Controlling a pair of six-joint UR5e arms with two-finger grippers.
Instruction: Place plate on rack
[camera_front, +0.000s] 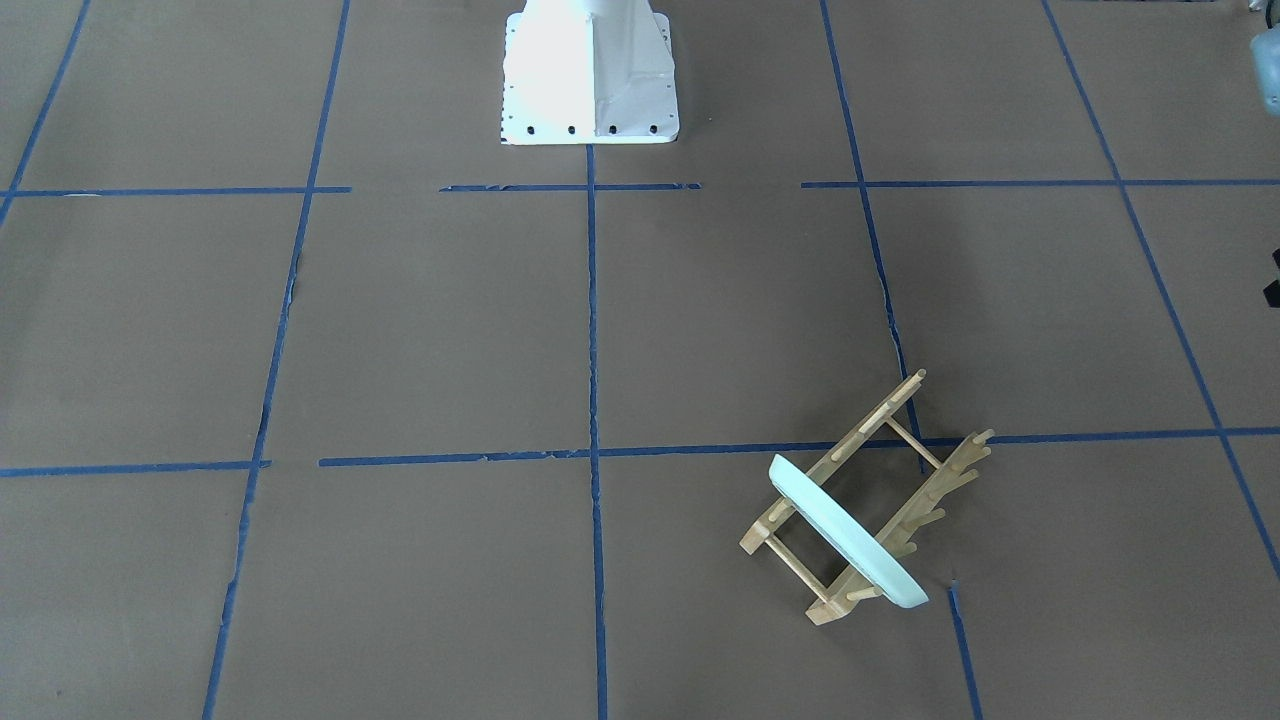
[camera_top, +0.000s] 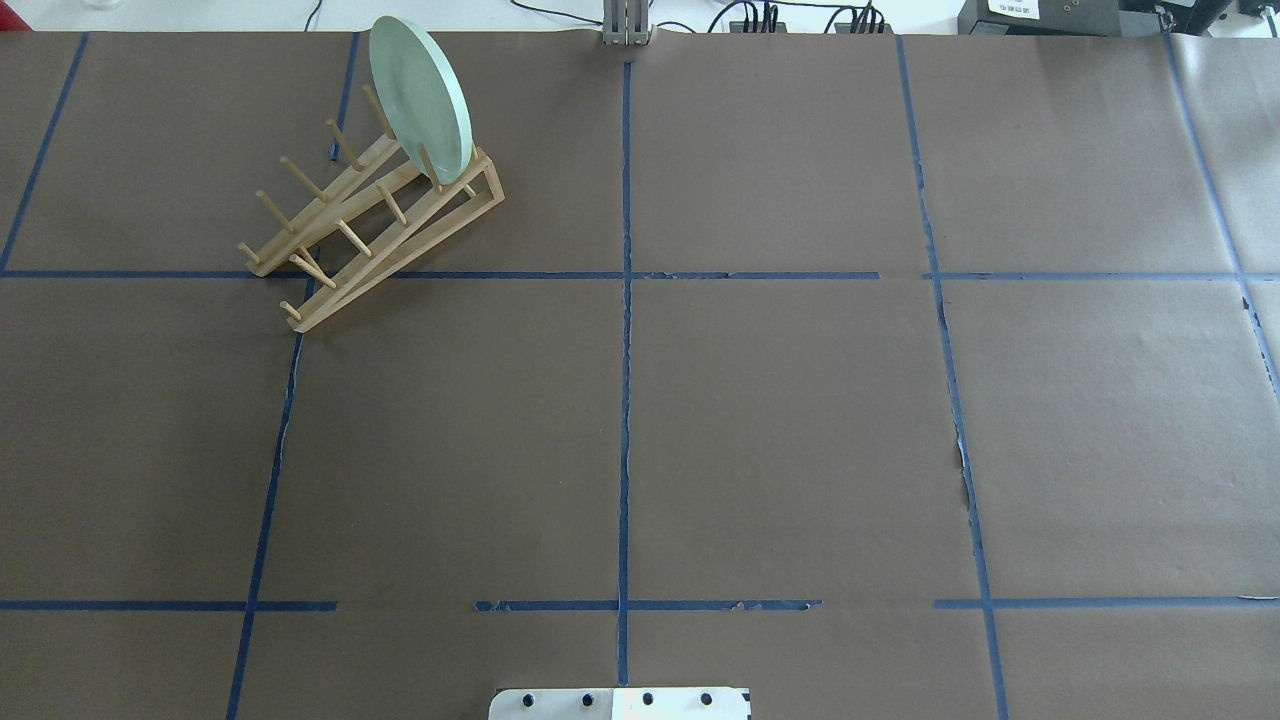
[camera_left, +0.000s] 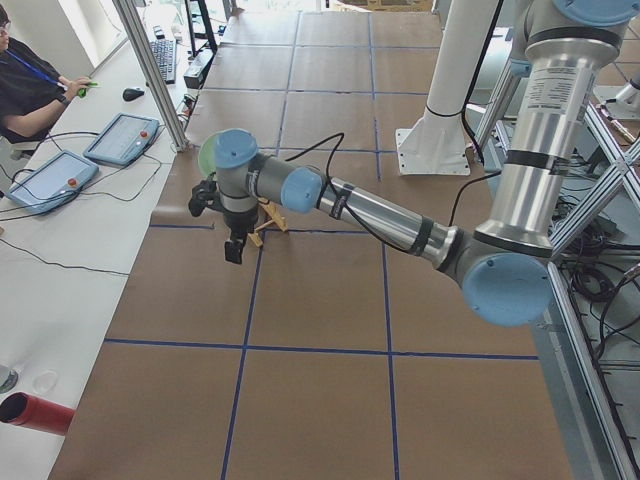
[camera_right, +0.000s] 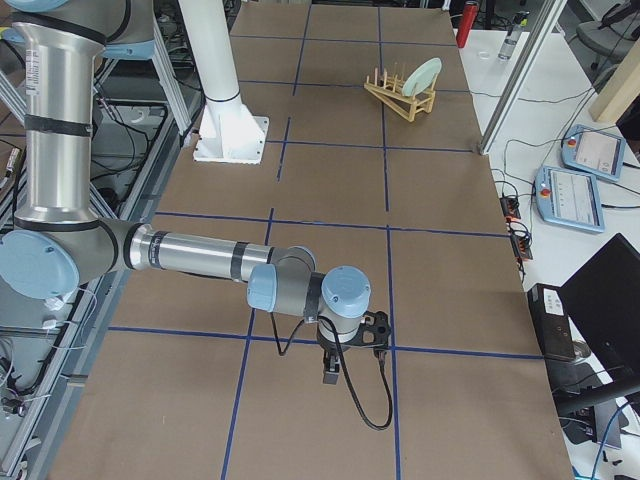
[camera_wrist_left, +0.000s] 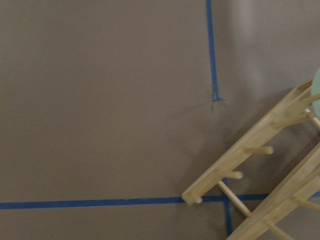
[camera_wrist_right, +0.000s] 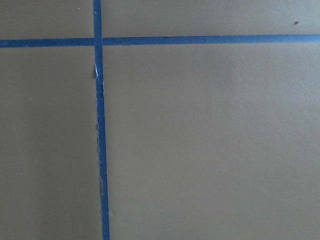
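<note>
The pale mint-green plate (camera_top: 420, 95) stands on edge between the pegs at one end of the light-wood rack (camera_top: 330, 300), at the table's far left in the overhead view. Both show in the front-facing view, plate (camera_front: 850, 535) and rack (camera_front: 865, 432), and far off in the right side view (camera_right: 422, 73). The left wrist view shows the rack's rails (camera_wrist_left: 240, 160) and a sliver of plate (camera_wrist_left: 317, 87). My left gripper (camera_left: 233, 250) hangs above the table close to the rack; I cannot tell if it is open. My right gripper (camera_right: 332, 375) is far from the rack; its state is unclear.
Brown paper with blue tape lines covers the table (camera_top: 780, 430). The robot's white base (camera_front: 590, 75) stands at the middle of its own edge. An operator and teach pendants (camera_left: 50, 175) sit beyond the far edge. A red cylinder (camera_left: 40, 412) lies off the table.
</note>
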